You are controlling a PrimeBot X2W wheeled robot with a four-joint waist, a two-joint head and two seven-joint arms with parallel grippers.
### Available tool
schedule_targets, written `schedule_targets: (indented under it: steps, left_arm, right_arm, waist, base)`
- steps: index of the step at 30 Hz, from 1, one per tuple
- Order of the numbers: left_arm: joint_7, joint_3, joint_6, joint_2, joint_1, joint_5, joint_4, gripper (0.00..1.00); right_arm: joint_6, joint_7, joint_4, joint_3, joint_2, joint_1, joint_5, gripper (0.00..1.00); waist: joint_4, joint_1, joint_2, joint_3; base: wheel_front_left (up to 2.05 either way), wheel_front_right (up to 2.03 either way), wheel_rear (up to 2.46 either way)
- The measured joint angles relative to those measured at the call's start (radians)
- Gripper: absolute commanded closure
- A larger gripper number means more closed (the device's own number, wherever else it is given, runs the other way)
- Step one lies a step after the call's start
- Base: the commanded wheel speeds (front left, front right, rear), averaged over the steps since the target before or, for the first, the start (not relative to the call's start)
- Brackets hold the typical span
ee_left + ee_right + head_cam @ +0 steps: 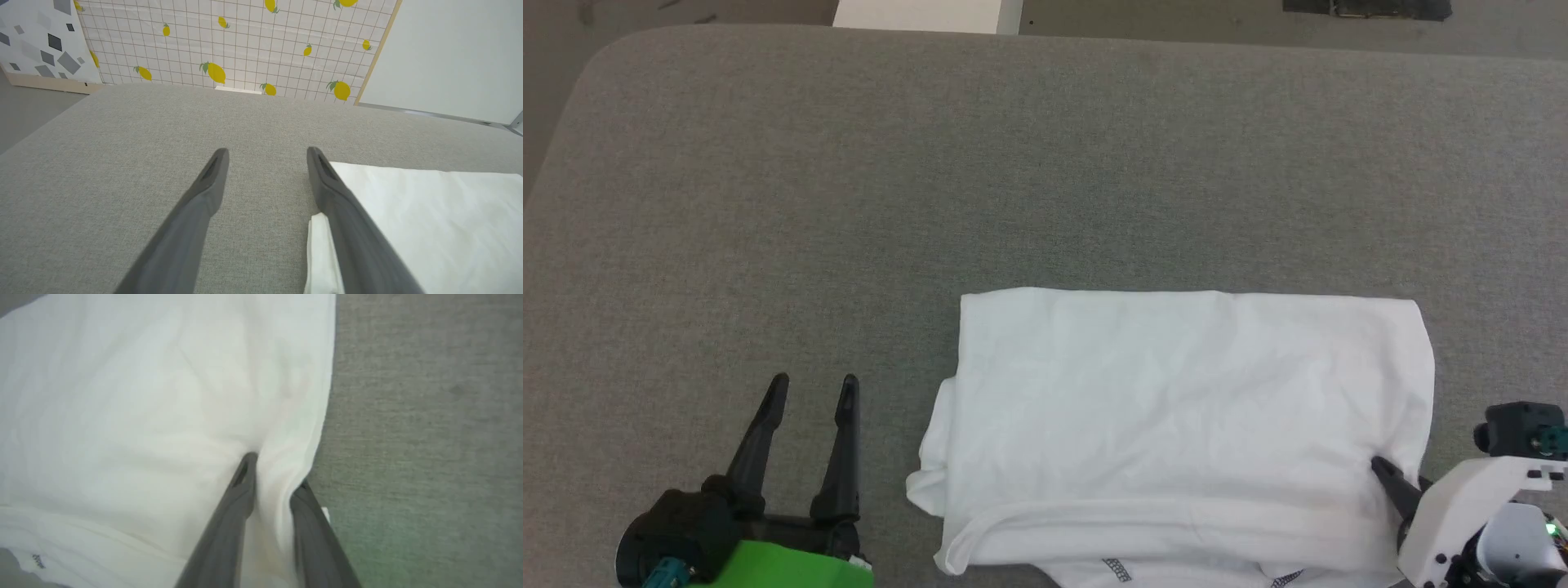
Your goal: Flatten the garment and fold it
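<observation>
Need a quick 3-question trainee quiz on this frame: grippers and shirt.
1. True or false: the left gripper is gripping the garment.
2. Where does the right gripper pinch the garment? A) its far left corner B) its right edge, near the robot C) its middle
3. Fill in: the garment lies on a ___ fabric surface.

Key: 1 false, it stands open beside the garment, over the surface. 2 B. 3 grey.
</observation>
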Motion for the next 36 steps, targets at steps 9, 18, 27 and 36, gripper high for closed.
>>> schedule_targets:
  steps: [9, 18, 27, 36]
  left_arm:
    - [0.0, 0.002, -0.009, -0.013, -0.008, -0.002, 0.011, 0.0]
    - [0.0, 0.006, -0.026, -0.038, -0.008, -0.002, 0.029, 0.0]
    - [0.0, 0.005, -0.053, -0.06, -0.009, -0.002, 0.054, 0.0]
    - [0.0, 0.004, -0.078, -0.085, -0.023, -0.002, 0.077, 0.0]
  right_arm:
    - [0.002, -0.025, 0.017, -0.062, 0.02, -0.036, -0.017, 1.0]
    - [0.001, 0.014, -0.053, -0.259, -0.029, -0.044, -0.047, 1.0]
    - [0.001, 0.176, -0.29, -0.143, -0.035, -0.045, -0.045, 1.0]
    - [0.001, 0.342, -0.432, 0.155, -0.044, -0.07, 0.009, 1.0]
  waist:
    - [-0.005, 0.0, 0.0, -0.012]
    - [-0.024, 0.0001, 0.0, -0.018]
    - [-0.045, 0.0, 0.0, -0.021]
    - [-0.025, 0.0001, 0.0, -0.035]
  base:
    - [0.0, 0.0, 0.0]
    - [0.0, 0.0, 0.0]
    - [0.0, 0.0, 0.0]
    - [0.0, 0.0, 0.0]
